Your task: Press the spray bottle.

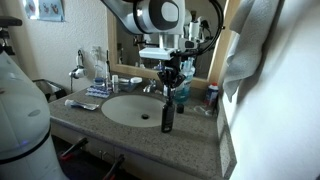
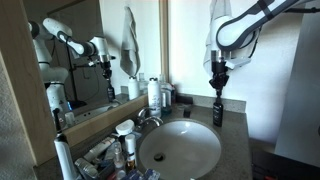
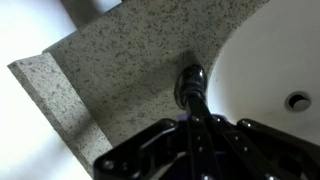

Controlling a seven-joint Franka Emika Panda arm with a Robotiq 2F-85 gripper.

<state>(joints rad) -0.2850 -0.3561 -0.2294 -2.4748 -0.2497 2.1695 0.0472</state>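
Observation:
A dark, slim spray bottle (image 1: 167, 115) stands upright on the speckled counter at the sink's rim; it also shows in an exterior view (image 2: 217, 111). My gripper (image 1: 171, 80) hangs straight above it (image 2: 217, 84), fingertips at the bottle's top. In the wrist view the bottle (image 3: 189, 84) is seen from above, just beyond my fingers (image 3: 190, 135). The fingers are shut together, with nothing between them. Whether they touch the spray head is hard to tell.
The white sink basin (image 1: 135, 108) (image 2: 180, 150) lies beside the bottle. The faucet (image 2: 150, 117), several toiletry bottles (image 2: 155, 95) and a mirror stand along the back. A small black container (image 1: 181, 95) sits behind the bottle. The counter edge (image 3: 45, 90) is close.

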